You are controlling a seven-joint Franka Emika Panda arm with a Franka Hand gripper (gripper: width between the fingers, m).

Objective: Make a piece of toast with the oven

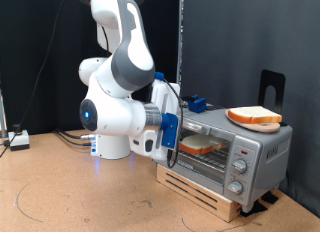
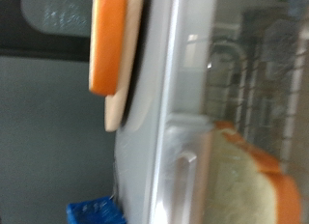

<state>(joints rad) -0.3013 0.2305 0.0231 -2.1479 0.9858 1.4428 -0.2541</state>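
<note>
The silver toaster oven (image 1: 240, 157) stands at the exterior view's right on a wooden crate. One slice of toast (image 1: 200, 144) lies inside on the rack, seen through the glass door, which looks shut. It also shows in the wrist view (image 2: 253, 185). A second, alike slice (image 1: 255, 116) lies on a pale tan plate (image 1: 236, 120) on top of the oven; the plate (image 2: 104, 41) and that slice (image 2: 118, 100) show edge-on in the wrist view. My gripper (image 1: 172, 132) is at the door's left end, close to the oven front. Its fingers do not show in the wrist view.
The wooden crate (image 1: 200, 187) holds the oven above the brown table. A blue object (image 1: 198, 100) sits on top of the oven. A black stand (image 1: 272, 87) rises at the back right. Cables and a small box (image 1: 18, 140) lie at the left.
</note>
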